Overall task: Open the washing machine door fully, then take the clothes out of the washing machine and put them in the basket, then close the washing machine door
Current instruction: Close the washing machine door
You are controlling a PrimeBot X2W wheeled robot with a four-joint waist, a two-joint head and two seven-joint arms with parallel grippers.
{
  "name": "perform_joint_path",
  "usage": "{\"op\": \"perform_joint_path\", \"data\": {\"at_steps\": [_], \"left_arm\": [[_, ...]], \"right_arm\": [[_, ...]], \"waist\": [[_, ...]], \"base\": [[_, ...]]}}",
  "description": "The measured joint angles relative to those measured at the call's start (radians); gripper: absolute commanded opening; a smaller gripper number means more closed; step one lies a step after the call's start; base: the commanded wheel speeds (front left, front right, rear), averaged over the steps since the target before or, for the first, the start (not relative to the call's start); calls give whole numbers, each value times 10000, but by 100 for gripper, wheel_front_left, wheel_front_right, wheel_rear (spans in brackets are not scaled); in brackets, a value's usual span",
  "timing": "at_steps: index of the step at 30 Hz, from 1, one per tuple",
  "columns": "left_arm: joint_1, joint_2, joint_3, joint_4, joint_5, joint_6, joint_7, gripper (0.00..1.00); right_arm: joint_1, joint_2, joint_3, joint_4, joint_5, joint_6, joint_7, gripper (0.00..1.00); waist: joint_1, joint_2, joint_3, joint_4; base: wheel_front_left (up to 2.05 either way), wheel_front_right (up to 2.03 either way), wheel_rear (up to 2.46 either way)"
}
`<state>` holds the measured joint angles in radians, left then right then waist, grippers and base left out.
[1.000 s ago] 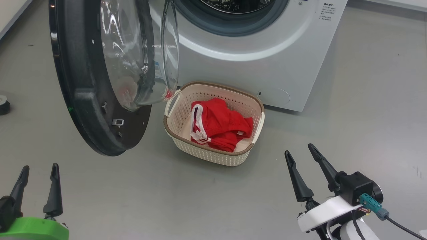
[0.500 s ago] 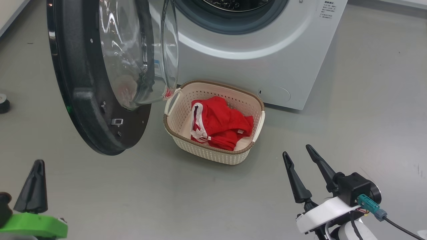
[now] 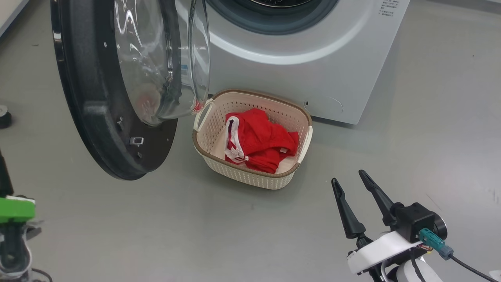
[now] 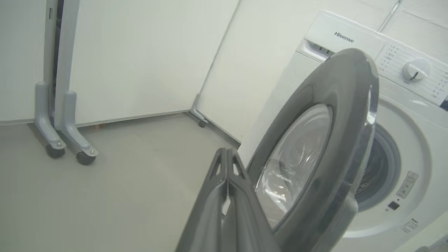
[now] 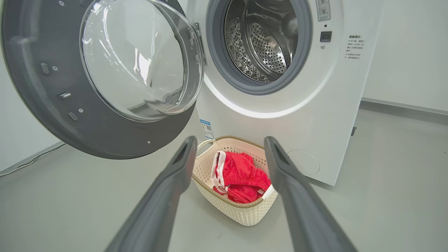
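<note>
The washing machine door (image 3: 98, 129) hangs wide open at the left, its glass bowl bulging toward the white washing machine (image 3: 313, 66). In the right wrist view the steel drum (image 5: 266, 42) looks bare. The red clothes (image 3: 258, 141) lie in the cream basket (image 3: 250, 178) on the floor before the machine. My right gripper (image 3: 348, 176) hovers open and empty, short of the basket on its right. My left gripper (image 4: 226, 150) is shut on nothing, its fingertips just left of the door's outer face (image 4: 315, 175). Its green mount (image 3: 15, 209) sits at the left edge.
Grey floor lies all around the basket. A small dark object (image 3: 4, 116) sits at the far left edge. A grey stand on castors (image 4: 59, 105) is against the white wall beyond the door. A cable trails from my right wrist (image 3: 465, 264).
My left gripper has shut its fingers and slid left toward the edge of the head view. The head camera has shifted a little. The right gripper, door and basket have stayed put.
</note>
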<state>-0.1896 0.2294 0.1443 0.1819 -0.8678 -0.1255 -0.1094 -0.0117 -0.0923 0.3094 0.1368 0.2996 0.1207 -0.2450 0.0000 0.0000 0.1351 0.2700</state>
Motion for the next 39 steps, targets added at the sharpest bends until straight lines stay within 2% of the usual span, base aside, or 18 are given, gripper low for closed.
{"op": "perform_joint_path", "data": {"at_steps": [2,3,7,8,11,15,16,19,25,39], "left_arm": [[-287,-230,593,128,-999,2,443,0],[-490,-497,1363,380,-1967,301,865,0],[-863,-1191,2165,715,-4123,928,2000,0],[-863,-1191,2165,715,-4123,928,2000,0],[-1446,-1427,2479,826,-5283,1392,2788,0],[-1996,-1661,3227,1074,-6489,2462,3440,0],[-2038,-1699,3394,1089,-6763,2569,3578,0],[-2232,-1747,3676,1156,-7438,2615,4090,0],[-2402,-1712,3643,1266,-7921,2614,4968,0],[-2221,-1705,2543,1331,-8443,2606,6788,0]], "right_arm": [[-4,0,15,0,0,0,0,100],[-5,0,58,2,-17,0,0,100],[-11,-2,67,6,-19,0,0,100],[-11,-2,67,6,-19,0,0,100],[-33,0,65,6,-19,0,-31,100],[-85,0,79,6,-19,2,-73,100],[-102,2,84,10,-19,2,-73,100],[-183,4,94,27,-17,2,-73,100],[-222,6,92,65,-17,2,-73,100],[-221,17,2,205,-17,4,-73,100]], "waist": [[0,0,23,-21],[0,0,57,-65],[0,0,132,-182],[0,0,132,-182],[0,0,205,-267],[0,0,289,-383],[0,0,305,-413],[0,0,341,-513],[0,0,377,-701],[0,0,272,-915]], "base": [[0,0,0],[0,0,0],[0,0,0],[0,0,0],[0,0,0],[0,0,0],[0,0,0],[0,0,0],[0,0,0],[0,0,0]]}}
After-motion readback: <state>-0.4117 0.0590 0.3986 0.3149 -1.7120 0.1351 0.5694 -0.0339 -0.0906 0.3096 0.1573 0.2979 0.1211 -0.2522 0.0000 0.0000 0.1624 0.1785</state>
